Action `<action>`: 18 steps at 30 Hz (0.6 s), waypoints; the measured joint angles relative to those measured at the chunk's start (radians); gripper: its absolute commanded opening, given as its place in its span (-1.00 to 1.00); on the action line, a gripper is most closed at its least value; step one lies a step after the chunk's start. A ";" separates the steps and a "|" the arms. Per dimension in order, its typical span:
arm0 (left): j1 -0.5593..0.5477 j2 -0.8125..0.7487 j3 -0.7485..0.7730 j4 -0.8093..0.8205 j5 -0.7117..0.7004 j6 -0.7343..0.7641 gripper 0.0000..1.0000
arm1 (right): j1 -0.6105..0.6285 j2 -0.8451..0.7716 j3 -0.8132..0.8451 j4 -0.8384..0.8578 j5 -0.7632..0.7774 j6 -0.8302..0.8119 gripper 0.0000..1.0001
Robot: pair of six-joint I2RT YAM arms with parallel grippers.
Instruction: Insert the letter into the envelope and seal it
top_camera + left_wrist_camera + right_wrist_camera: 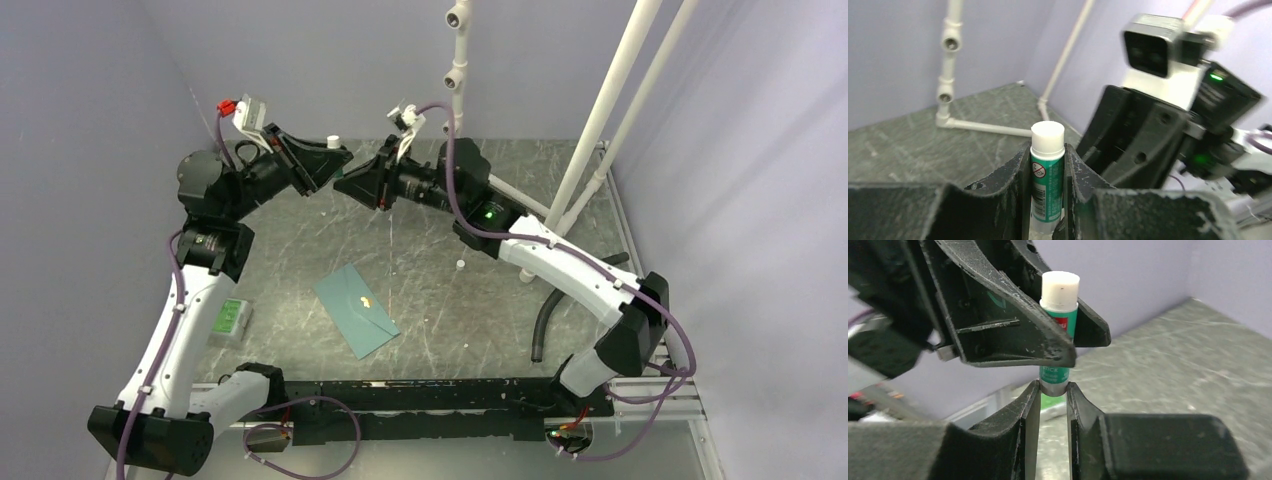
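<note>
1. Rising from the worktop's (480, 330) near edge, both arms meet high above its far edge.
2. The envelope (355, 310) lies flat, left of the worktop's centre, gold mark (367, 300) up.
3. A green-and-white packet (229, 320) sits at the left edge, beside the left arm.
4. The left gripper (1047, 160) pinches the glue stick (1047, 187) around its green body, white tip up.
5. The right gripper (1053, 390) pinches the glue stick's lower end.

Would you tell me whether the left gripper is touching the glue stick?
Touching. The left wrist view shows the left gripper clamped on the glue stick.
</note>
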 measured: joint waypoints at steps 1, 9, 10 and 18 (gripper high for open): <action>0.000 0.000 -0.005 -0.019 -0.031 0.011 -0.95 | 0.023 0.000 0.011 -0.045 0.084 -0.039 -1.00; -0.010 0.000 -0.038 -0.207 -0.278 0.039 -0.95 | 0.147 0.071 0.111 -0.294 0.617 -0.221 -1.00; -0.013 0.000 -0.039 -0.224 -0.304 0.038 -0.95 | 0.157 0.079 0.120 -0.306 0.647 -0.229 -1.00; -0.021 -0.016 -0.039 -0.366 -0.433 0.012 -0.95 | 0.151 0.111 0.147 -0.386 0.826 -0.342 -0.27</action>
